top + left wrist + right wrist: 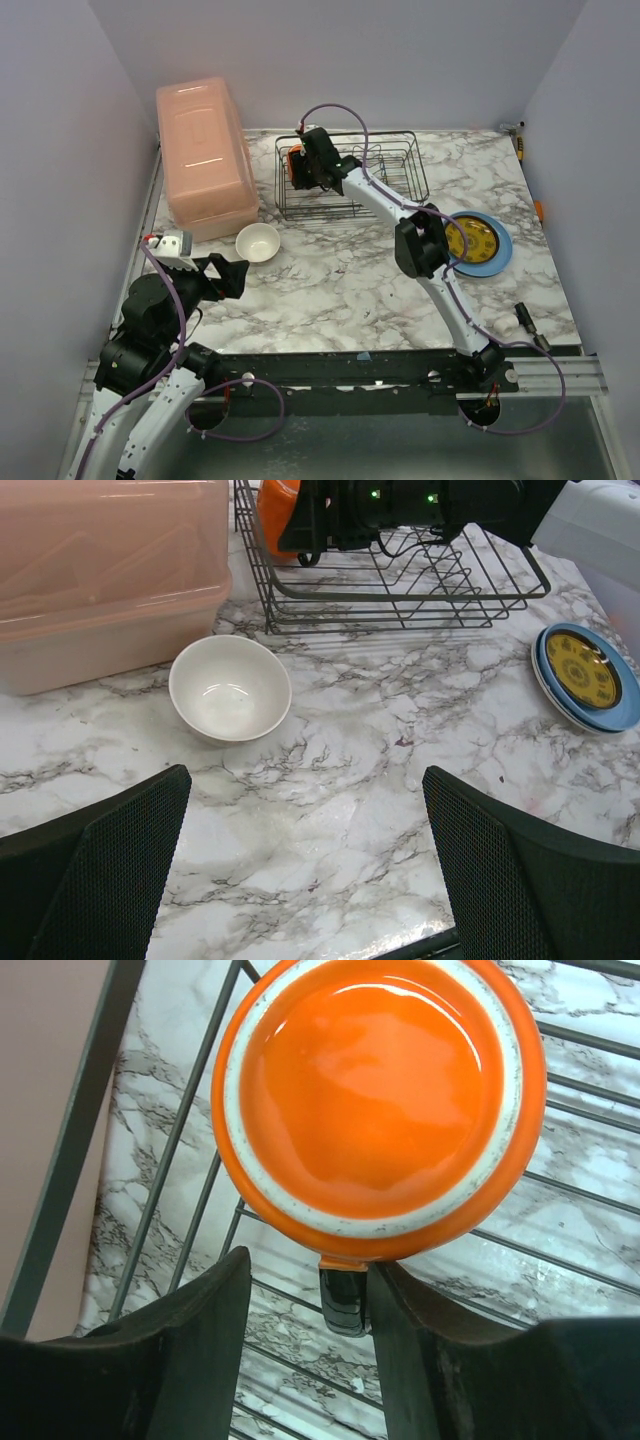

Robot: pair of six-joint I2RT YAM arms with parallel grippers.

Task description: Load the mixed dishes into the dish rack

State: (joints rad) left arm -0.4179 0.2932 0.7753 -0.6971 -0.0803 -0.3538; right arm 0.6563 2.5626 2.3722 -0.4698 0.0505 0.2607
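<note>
Your right end effector (308,1280) is at the left end of the rectangular black wire dish rack (395,175). Its fingers are spread, and the dark handle (345,1305) of the glossy orange ceramic mug (375,1090) sits between them. The handle touches one finger and leaves a gap to the other. The mug is just ahead of the fingertips, inside the rack, with the rack wires beneath it.

Your left end effector (305,870) hangs over the marbled tabletop (350,760) with its fingers wide apart and nothing between them. The small white bowl (230,687) stands upright ahead of it and a little to the left. The big pink plastic lidded box (100,570) is beyond the bowl. Far to the right, the small yellow-brown plate (583,670) lies on the larger light-blue plate (618,712).
</note>
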